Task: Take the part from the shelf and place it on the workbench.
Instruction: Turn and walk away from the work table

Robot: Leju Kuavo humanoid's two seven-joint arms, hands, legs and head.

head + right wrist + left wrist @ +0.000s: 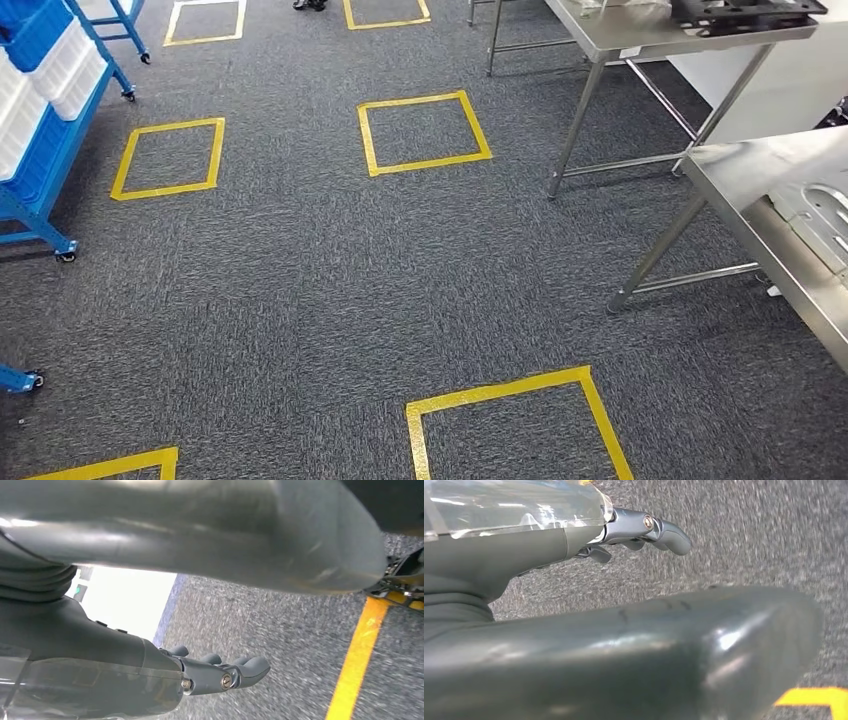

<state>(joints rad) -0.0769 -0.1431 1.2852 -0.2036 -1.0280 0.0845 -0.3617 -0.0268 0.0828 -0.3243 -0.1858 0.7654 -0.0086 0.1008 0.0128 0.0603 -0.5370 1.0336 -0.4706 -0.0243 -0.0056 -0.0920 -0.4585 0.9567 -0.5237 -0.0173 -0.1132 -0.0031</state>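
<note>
The blue wheeled shelf (45, 165) with white and blue bins stands at the left edge of the head view. A steel workbench (745, 185) is at the right, with a pale metal plate (822, 215) lying on it. My left hand (639, 530) hangs over grey carpet with its fingers stretched out and nothing in it. My right hand (220, 672) also hangs above the carpet, fingers apart and holding nothing, beside a yellow tape line (357, 660). Which part the task means I cannot tell.
A second steel table (640, 35) stands at the back right with a black flat frame (745, 12) on it. Yellow tape squares (425, 132) mark the grey carpet between shelf and tables. Another blue rack (110, 20) stands at the back left.
</note>
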